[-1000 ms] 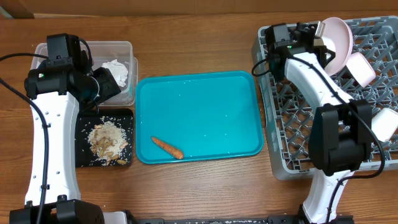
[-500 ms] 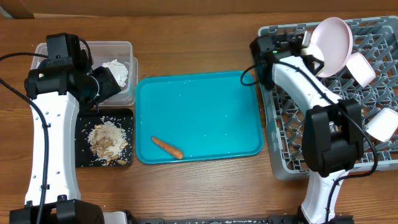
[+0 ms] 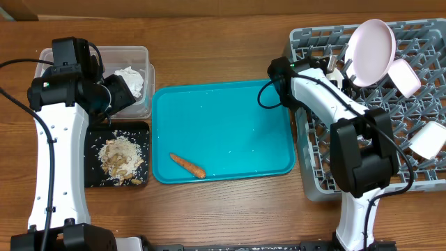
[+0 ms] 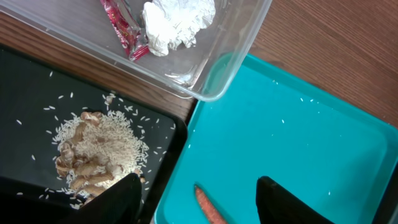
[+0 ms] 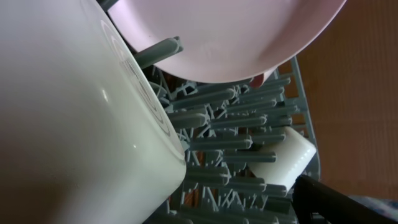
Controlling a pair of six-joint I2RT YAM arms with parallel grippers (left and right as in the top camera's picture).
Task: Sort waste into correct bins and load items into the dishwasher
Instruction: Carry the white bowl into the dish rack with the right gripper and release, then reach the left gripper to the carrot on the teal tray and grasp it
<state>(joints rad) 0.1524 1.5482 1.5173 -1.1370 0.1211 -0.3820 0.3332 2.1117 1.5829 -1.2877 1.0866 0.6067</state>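
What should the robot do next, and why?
Probably lower the open left gripper onto the carrot and close on it. The carrot lies on the teal tray, not with the food scraps in the black tray beside it.

Tissue [image 4: 177, 22] in tub [image 4: 242, 50], likely carrot [image 4: 210, 210] on teal tray [image 4: 298, 143]
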